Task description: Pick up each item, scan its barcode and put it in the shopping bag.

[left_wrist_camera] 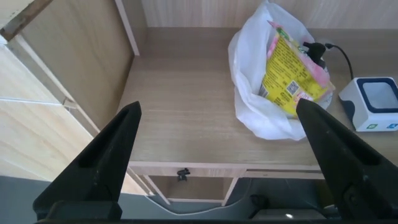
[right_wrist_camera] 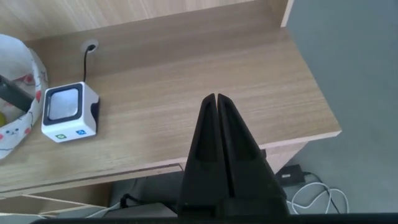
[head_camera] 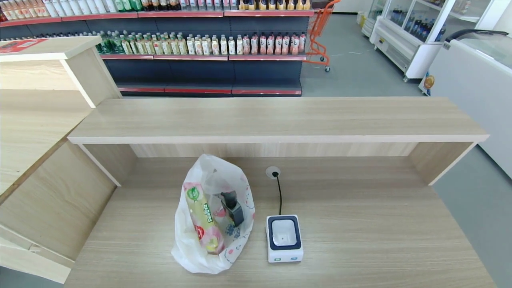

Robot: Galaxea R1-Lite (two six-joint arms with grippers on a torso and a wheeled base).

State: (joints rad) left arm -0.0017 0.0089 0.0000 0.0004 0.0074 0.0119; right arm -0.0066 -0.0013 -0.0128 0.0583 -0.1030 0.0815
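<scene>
— Where are the grippers?
— Nearest of all. The left gripper (left_wrist_camera: 219, 109) hangs over the desk's front edge, to the left of the bag, its fingers spread wide with nothing between them. The right gripper (right_wrist_camera: 215, 98) hangs over the front edge to the right of the scanner, its fingers pressed together and holding nothing.
— And the surface?
— It is a pale wood-grain desk (head_camera: 360, 232). The white shopping bag (head_camera: 188, 252) stands near the front with its mouth up. Inside it lie a yellow-and-pink snack packet (head_camera: 203, 222) and a dark item (head_camera: 233, 208) beside it. Just to the bag's right sits the white scanner (head_camera: 284, 238), window facing up. Its black cable (head_camera: 279, 196) runs back to a round hole (head_camera: 273, 172) in the desktop.
— Farther off?
— A raised counter ledge (head_camera: 280, 118) of the same wood spans the back of the desk. Beyond it is grey floor (head_camera: 352, 76). Dark shelves (head_camera: 200, 76) with red edges carry rows of bottles (head_camera: 200, 45), and an orange shopping cart (head_camera: 320, 32) stands at their end. To the right are a glass-door cooler (head_camera: 412, 32) and a white chest freezer (head_camera: 468, 76).
</scene>
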